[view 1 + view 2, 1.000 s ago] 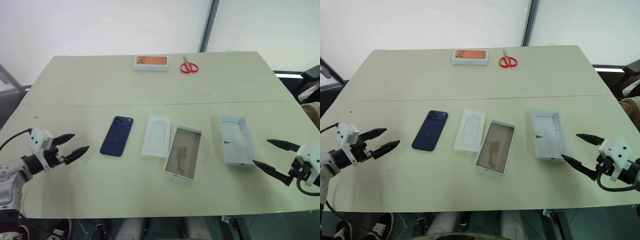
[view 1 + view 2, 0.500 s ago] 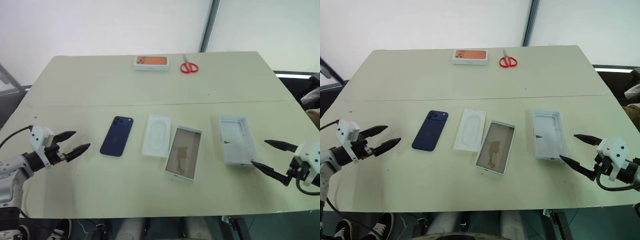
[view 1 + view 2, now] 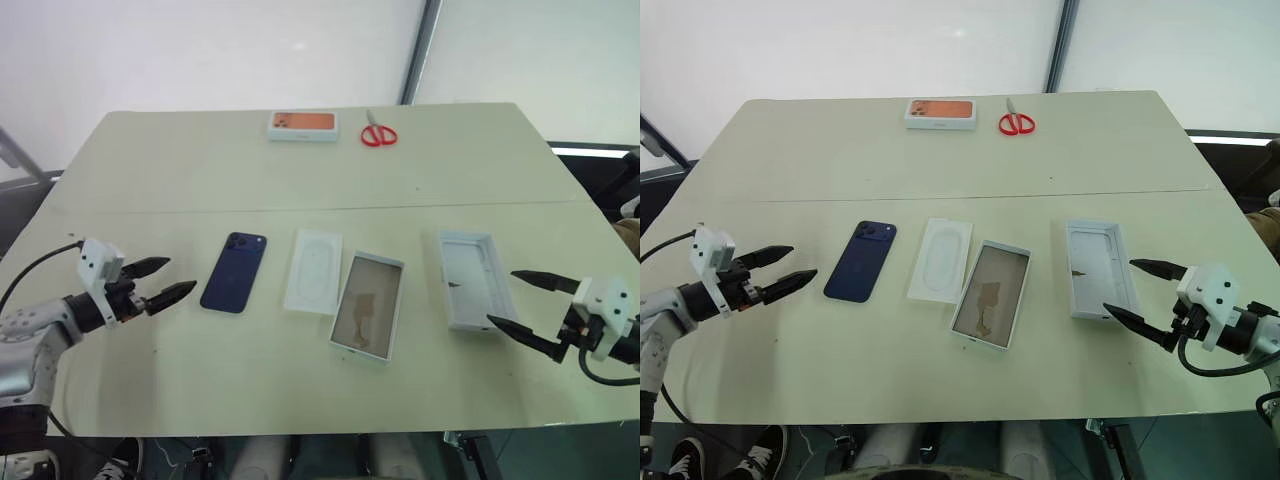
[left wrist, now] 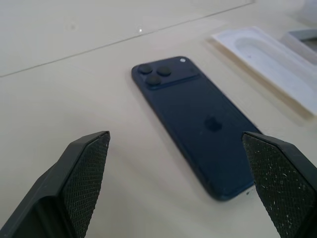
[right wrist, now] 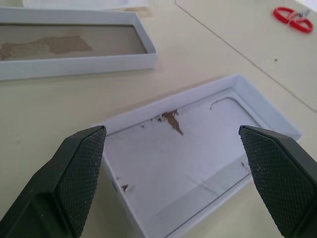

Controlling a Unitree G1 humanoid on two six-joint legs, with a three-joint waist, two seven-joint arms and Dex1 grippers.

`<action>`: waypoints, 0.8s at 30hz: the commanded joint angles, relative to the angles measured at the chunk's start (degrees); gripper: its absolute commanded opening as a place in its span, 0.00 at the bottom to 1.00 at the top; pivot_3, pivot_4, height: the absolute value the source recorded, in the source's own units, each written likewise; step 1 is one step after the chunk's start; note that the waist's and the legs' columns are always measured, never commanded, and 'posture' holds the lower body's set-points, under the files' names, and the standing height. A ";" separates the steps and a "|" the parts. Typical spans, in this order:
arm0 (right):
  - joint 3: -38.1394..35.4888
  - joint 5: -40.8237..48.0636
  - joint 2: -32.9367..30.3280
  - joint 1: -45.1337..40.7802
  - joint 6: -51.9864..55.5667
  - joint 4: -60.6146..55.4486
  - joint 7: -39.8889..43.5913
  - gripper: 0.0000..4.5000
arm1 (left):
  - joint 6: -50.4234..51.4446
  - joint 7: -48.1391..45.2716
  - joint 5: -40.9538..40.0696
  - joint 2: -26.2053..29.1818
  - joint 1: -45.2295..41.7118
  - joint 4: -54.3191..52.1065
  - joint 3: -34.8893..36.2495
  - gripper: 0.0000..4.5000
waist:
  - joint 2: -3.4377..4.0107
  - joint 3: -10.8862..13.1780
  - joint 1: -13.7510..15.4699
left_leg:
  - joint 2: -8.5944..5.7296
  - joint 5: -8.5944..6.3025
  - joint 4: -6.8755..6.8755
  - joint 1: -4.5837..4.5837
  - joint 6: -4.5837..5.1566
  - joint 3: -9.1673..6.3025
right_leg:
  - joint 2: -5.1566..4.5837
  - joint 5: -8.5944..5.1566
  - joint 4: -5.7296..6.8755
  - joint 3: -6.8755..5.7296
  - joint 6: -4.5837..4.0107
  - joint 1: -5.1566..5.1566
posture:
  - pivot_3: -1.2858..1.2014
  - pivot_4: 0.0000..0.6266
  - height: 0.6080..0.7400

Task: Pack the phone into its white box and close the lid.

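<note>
The navy phone [image 3: 233,272] lies back-up on the table, left of centre; the left wrist view shows the phone [image 4: 195,119] just ahead of the fingers. My left gripper [image 3: 160,282] hovers open a short way to its left, empty. The white box [image 3: 367,305], a shallow tray with a tan floor, sits at the centre. The lid [image 3: 472,279] lies open-side up to the right. My right gripper [image 3: 522,301] stands open and empty just right of the lid [image 5: 198,173]. A flat white liner [image 3: 314,271] with an oval recess rests between phone and box.
An orange-topped white box [image 3: 302,125] and red scissors [image 3: 378,134] lie at the table's far edge. A seam [image 3: 320,209] crosses the tabletop behind the objects. The near strip of table between my grippers is bare.
Both grippers have moved inward: the left one toward the phone, the right one toward the lid. The objects on the table have not moved.
</note>
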 commanded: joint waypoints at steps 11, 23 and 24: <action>15.19 -3.06 1.73 -13.80 6.68 -11.13 -6.71 1.00 | 25.88 15.86 -9.32 -10.95 -8.76 -13.28 -7.54 0.99 | -0.03 0.01 0.05 | -0.02 0.01 0.06 -0.03 -0.01 -0.04 | 0.06 0.00 0.05 -0.04 0.02 -0.01 | 0.52 0.24 1.00; 19.72 -4.12 4.07 -15.91 7.81 -12.37 -8.96 1.00 | 41.00 21.04 -12.59 -17.26 -17.11 -10.96 -13.26 0.99 | -0.04 0.01 -0.02 | -0.06 0.02 0.09 -0.03 0.00 -0.03 | 0.09 0.00 0.09 -0.03 0.03 -0.01 | 0.52 0.24 1.00; 19.71 -4.19 4.18 -15.93 7.92 -12.45 -9.14 1.00 | 40.99 20.86 -11.81 -16.96 -17.17 -10.91 -14.57 0.99 | -0.04 0.01 -0.06 | -0.06 0.02 0.09 -0.03 -0.01 -0.02 | 0.09 0.00 0.11 -0.03 0.03 -0.03 | 0.52 0.24 1.00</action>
